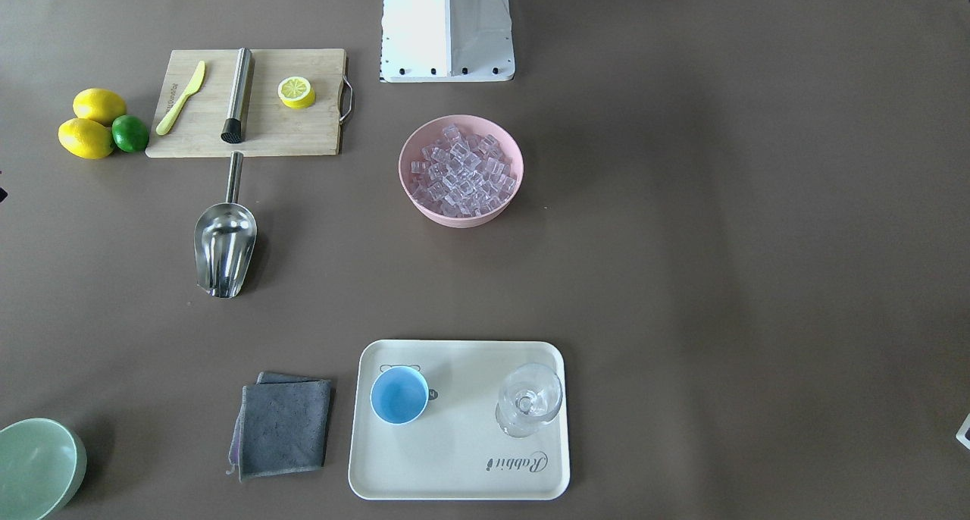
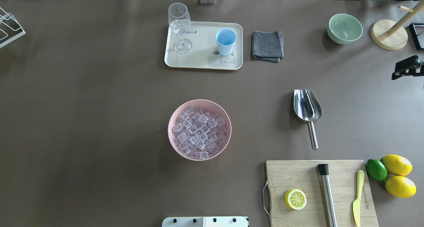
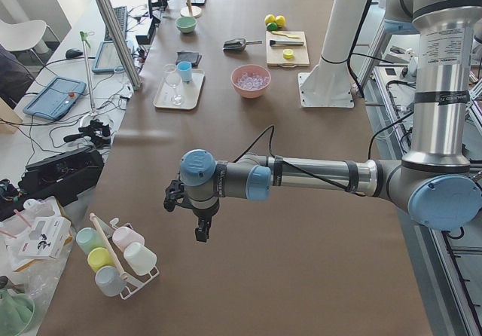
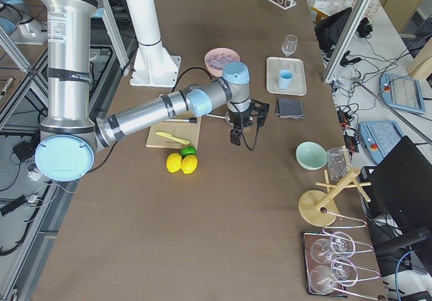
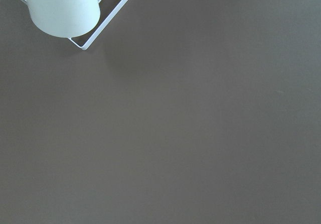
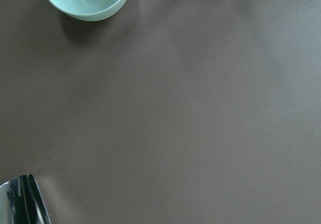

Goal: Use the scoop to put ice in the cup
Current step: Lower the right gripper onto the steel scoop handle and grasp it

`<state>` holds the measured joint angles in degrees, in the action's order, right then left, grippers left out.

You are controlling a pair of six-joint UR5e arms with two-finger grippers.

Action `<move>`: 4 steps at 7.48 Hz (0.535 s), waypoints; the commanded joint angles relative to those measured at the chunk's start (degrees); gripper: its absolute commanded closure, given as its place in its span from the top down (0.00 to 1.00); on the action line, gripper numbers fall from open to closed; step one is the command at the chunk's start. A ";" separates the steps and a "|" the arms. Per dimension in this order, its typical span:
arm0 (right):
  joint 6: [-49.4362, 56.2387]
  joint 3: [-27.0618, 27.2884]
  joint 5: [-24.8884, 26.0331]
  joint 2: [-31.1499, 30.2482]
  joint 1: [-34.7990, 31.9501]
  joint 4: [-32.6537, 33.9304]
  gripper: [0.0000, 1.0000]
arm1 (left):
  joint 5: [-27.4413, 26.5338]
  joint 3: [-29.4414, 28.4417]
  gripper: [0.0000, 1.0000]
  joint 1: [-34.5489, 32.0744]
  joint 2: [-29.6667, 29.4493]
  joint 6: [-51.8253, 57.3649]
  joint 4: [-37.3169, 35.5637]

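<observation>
The ice (image 2: 198,132) fills a pink bowl (image 2: 170,134) at mid-table. On a cream tray (image 2: 202,60) stands the light-blue cup (image 2: 226,41), upright and empty. The steel scoop (image 2: 307,106) lies on the table on the robot's right, its handle pointing toward the cutting board; its tip shows in the right wrist view (image 6: 20,201). My right gripper (image 4: 234,139) hangs above the table beside the scoop, touching nothing. My left gripper (image 3: 199,234) hovers far off at the table's left end. I cannot tell whether either gripper is open or shut.
A cutting board (image 2: 298,177) carries a lemon half, a steel cylinder and a yellow-green knife, with lemons and a lime (image 2: 376,169) beside it. A wine glass (image 2: 180,25) shares the tray. A grey cloth (image 2: 267,45), green bowl (image 2: 344,28), wooden stand (image 2: 388,38) and mug rack (image 3: 113,261) are nearby.
</observation>
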<state>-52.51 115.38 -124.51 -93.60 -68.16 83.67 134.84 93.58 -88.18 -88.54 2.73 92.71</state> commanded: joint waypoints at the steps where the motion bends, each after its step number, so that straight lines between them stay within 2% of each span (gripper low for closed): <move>1: -10.59 3.70 4.51 4.81 10.99 0.09 1.00 | 0.33 0.55 0.98 0.90 -0.58 0.52 0.54; 2: -10.86 6.49 5.40 5.44 14.42 0.18 1.00 | 0.42 3.94 0.98 1.95 -0.76 0.53 0.20; 3: -12.43 6.70 6.89 6.23 18.02 0.26 1.00 | 1.29 7.63 0.98 2.66 -0.15 0.35 -0.07; 4: -17.32 7.48 12.74 6.33 24.59 0.26 1.00 | 3.82 8.28 0.98 3.01 -0.06 0.35 0.02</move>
<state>-64.11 121.38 -118.42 -88.08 -52.64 83.86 135.82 98.76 -86.10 -88.90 3.15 92.82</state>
